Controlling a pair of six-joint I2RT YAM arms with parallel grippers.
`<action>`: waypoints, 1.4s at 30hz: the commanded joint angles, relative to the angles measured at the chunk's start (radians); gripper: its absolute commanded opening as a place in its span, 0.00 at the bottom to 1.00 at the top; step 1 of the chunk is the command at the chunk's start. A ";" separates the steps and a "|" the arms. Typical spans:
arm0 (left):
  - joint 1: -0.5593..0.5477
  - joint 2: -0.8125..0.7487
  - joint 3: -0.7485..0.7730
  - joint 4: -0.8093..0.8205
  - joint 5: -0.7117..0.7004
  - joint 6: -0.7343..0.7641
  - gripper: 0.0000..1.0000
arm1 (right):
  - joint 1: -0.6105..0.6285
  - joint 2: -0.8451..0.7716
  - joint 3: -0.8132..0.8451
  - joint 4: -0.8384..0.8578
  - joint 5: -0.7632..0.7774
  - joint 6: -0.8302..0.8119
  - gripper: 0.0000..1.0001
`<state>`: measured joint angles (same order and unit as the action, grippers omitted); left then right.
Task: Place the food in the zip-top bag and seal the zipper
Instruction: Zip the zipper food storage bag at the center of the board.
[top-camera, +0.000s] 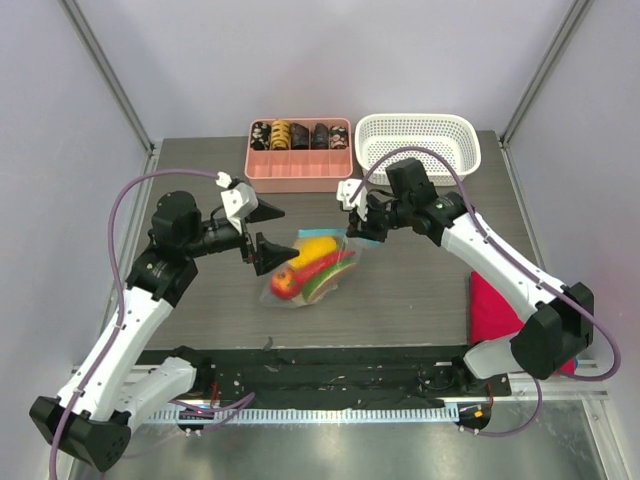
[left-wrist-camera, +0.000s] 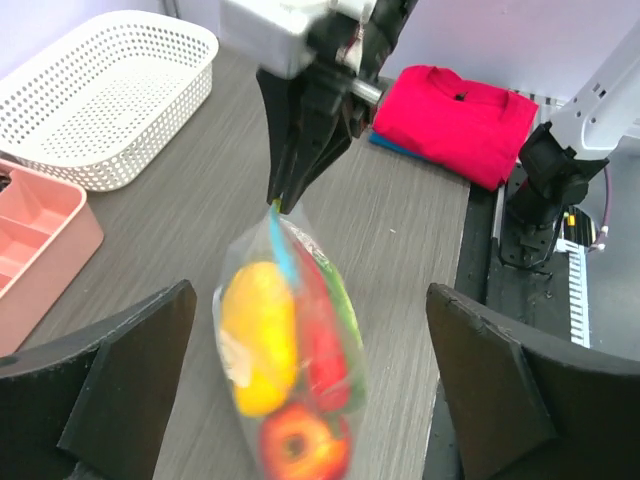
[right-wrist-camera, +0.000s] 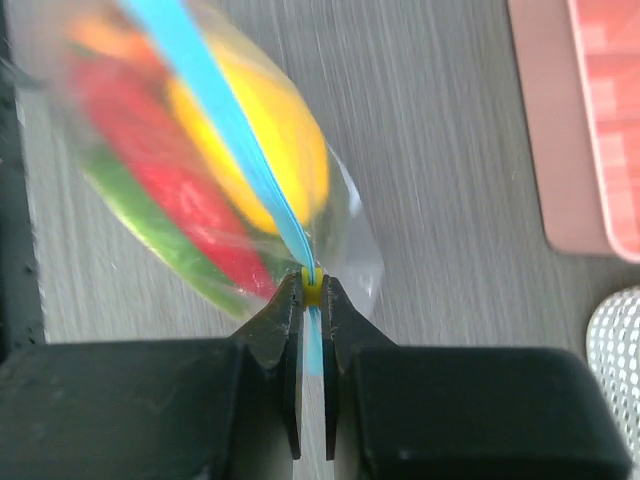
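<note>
The clear zip-top bag (top-camera: 308, 266) sits mid-table with the food inside: a yellow piece (left-wrist-camera: 258, 335), a red chili (left-wrist-camera: 322, 340), green lettuce (left-wrist-camera: 346, 300) and a red tomato (left-wrist-camera: 298, 445). My right gripper (top-camera: 358, 228) is shut on the light-blue zipper (right-wrist-camera: 225, 125) at its yellow slider (right-wrist-camera: 313, 288), at the bag's right end, and holds that end up. My left gripper (top-camera: 268, 233) is open, with its jaws spread on either side of the bag's left end and touching nothing. In the left wrist view the bag (left-wrist-camera: 290, 350) is blurred.
A pink compartment tray (top-camera: 298, 172) with dark roll-shaped pieces (top-camera: 300, 134) stands at the back centre. A white lattice basket (top-camera: 417, 141) stands to its right. A red folded cloth (top-camera: 493, 306) lies at the right near edge.
</note>
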<state>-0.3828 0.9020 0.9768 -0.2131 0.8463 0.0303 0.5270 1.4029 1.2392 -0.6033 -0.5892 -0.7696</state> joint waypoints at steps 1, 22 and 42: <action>0.004 0.023 0.031 0.009 0.059 0.029 1.00 | 0.047 -0.058 0.109 0.034 -0.072 0.131 0.01; -0.152 0.244 0.140 -0.298 -0.065 0.678 0.68 | 0.182 -0.104 0.085 0.074 -0.057 0.156 0.01; -0.154 0.166 0.069 -0.273 -0.191 0.523 0.00 | 0.209 -0.173 -0.046 0.050 0.180 -0.025 0.01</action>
<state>-0.5770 1.1423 1.0660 -0.5171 0.6788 0.6128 0.7464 1.2842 1.2297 -0.5293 -0.5198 -0.7071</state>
